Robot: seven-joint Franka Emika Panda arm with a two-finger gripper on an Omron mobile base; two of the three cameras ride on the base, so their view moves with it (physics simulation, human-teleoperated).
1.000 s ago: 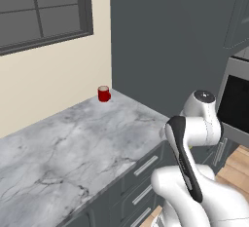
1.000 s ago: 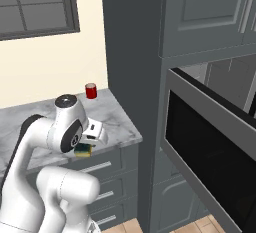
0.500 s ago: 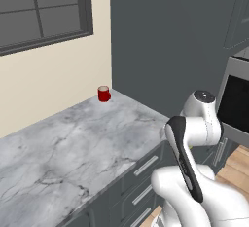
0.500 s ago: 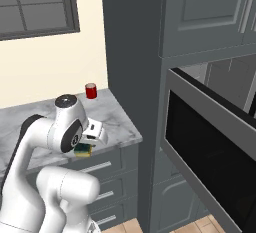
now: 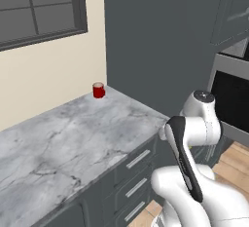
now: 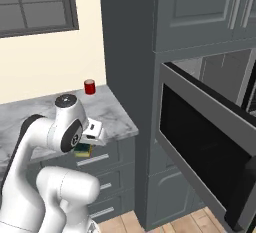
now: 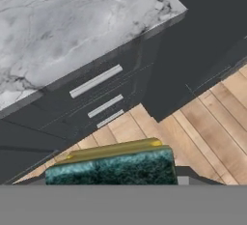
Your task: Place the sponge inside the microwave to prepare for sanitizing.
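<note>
- The pincer (image 6: 84, 147) hangs off the front edge of the marble table (image 6: 117, 119), over the drawer fronts, clenched on the sponge (image 6: 82, 150).
- In the hand view the sponge (image 7: 112, 167) sits crosswise at the fingertips, green scouring layer toward the camera and the yellow layer behind it, above the wooden floor (image 7: 212, 122).
- The microwave (image 6: 210, 147) is built into the tall grey cabinet to the right, its black glass door swung open toward the robot; sponge and microwave are well apart.
- A small red mug (image 5: 98, 90) stands at the table's far corner by the wall, under the window (image 5: 41, 7).
</note>
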